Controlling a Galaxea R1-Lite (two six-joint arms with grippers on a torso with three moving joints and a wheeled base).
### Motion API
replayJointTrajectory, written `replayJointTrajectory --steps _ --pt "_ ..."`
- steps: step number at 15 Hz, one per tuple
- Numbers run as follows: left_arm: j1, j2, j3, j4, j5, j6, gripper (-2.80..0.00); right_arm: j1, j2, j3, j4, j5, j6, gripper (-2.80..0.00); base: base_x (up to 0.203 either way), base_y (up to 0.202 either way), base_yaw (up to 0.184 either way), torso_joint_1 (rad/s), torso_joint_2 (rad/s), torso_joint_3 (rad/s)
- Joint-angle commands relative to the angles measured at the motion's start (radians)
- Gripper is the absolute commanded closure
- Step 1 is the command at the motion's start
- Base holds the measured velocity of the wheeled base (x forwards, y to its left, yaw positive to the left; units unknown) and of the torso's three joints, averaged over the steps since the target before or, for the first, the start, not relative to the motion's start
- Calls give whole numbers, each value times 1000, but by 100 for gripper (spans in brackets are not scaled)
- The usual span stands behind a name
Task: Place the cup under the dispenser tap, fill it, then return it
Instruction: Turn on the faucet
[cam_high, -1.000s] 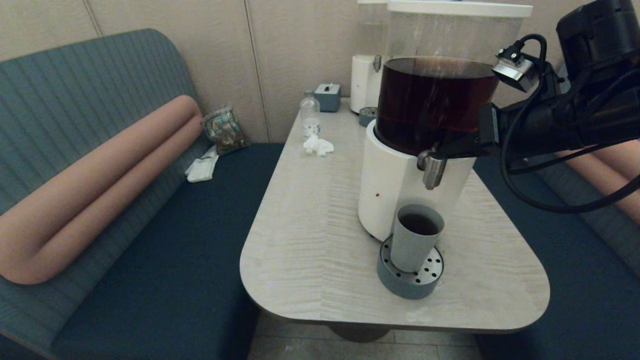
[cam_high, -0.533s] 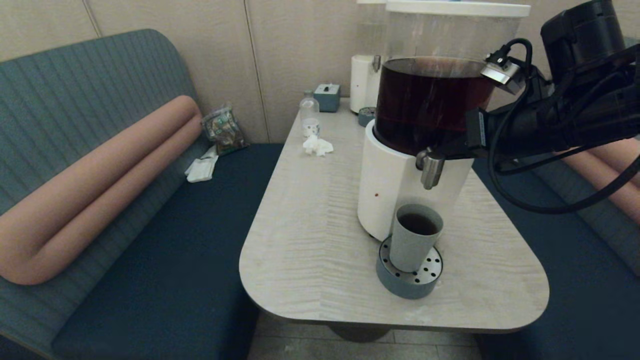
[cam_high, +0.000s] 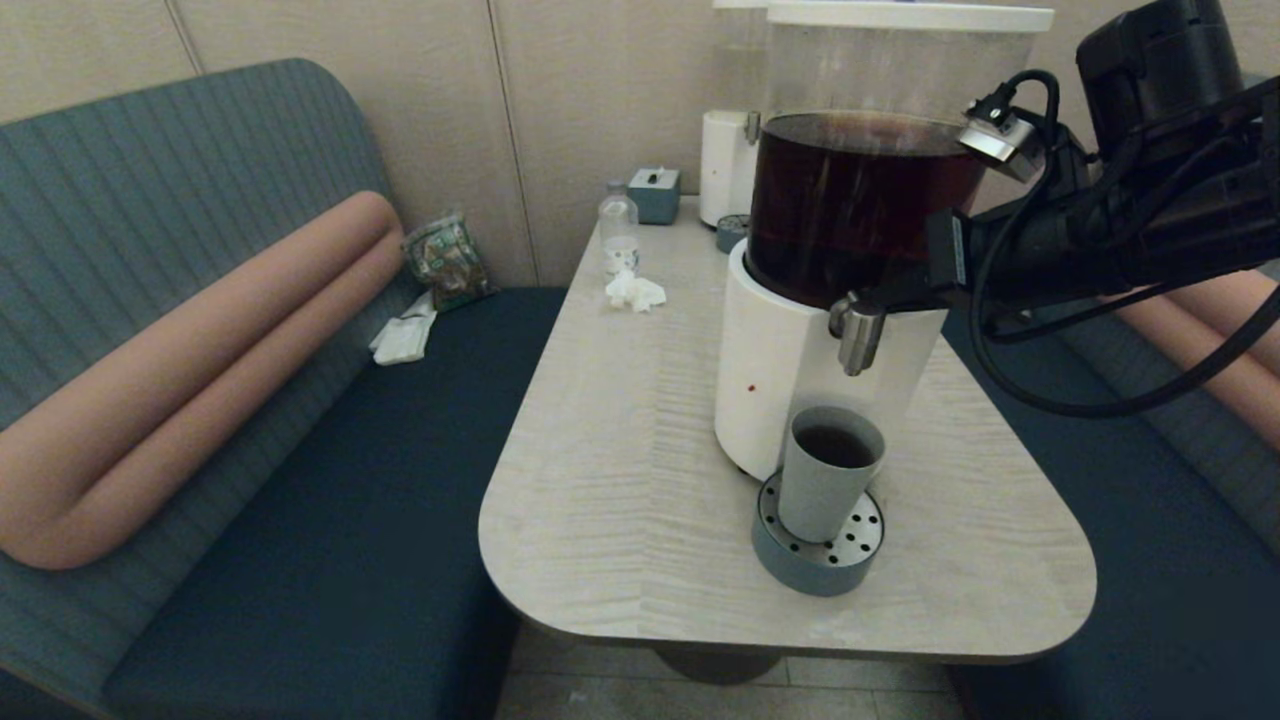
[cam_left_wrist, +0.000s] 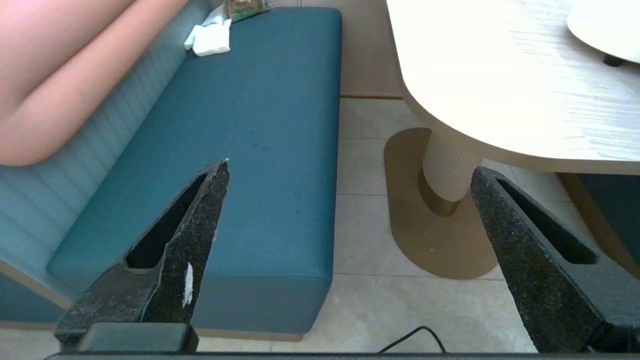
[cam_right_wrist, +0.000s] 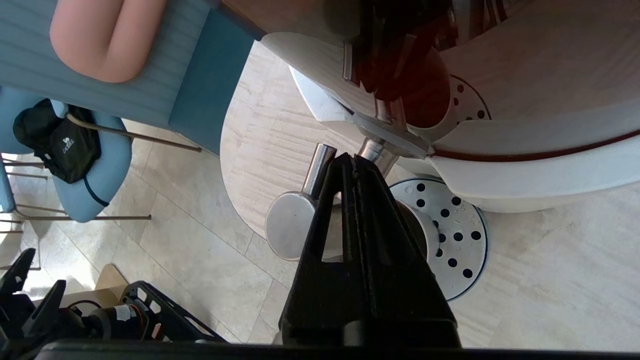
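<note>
One pale wood-grain table (cam_high: 620, 440) stands between teal benches (cam_high: 330, 480).

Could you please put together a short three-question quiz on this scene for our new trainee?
1. True or false: the small matte grey-blue cup stands on the round grey-blue drip tray with the perforated metal top.
2. Which gripper is at the short brushed-metal dispenser tap? A) the left gripper B) the right gripper C) neither
3. Fill in: the fingers of the left gripper, parked beside the table over the floor, are ____.

Key
1. True; the cup stands directly below the tap and holds dark liquid.
2. B; the right gripper, fingers together, is at the tap.
3. Open, holding nothing.
</note>
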Motion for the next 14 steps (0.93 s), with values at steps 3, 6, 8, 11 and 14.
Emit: replayJointTrajectory --steps 3,6,8,11,14 --pt "0 1 0 0 0 -1 -280 12 -5 0 0 3 2 0 0 0 0 0 0 0" --pt "0 1 0 0 0 -1 -280 21 -6 1 0 3 2 0 0 0 0 0 0 0" --pt "0 1 0 0 0 -1 -280 30 -5 1 -1 3 2 0 0 0 0 0 0 0" --pt "-1 1 0 0 0 -1 -280 40 0 1 -3 4 2 0 0 0 0 0 0 0" --pt "0 1 0 0 0 -1 -280 40 3 1 -3 4 2 0 0 0 0 0 0 0"
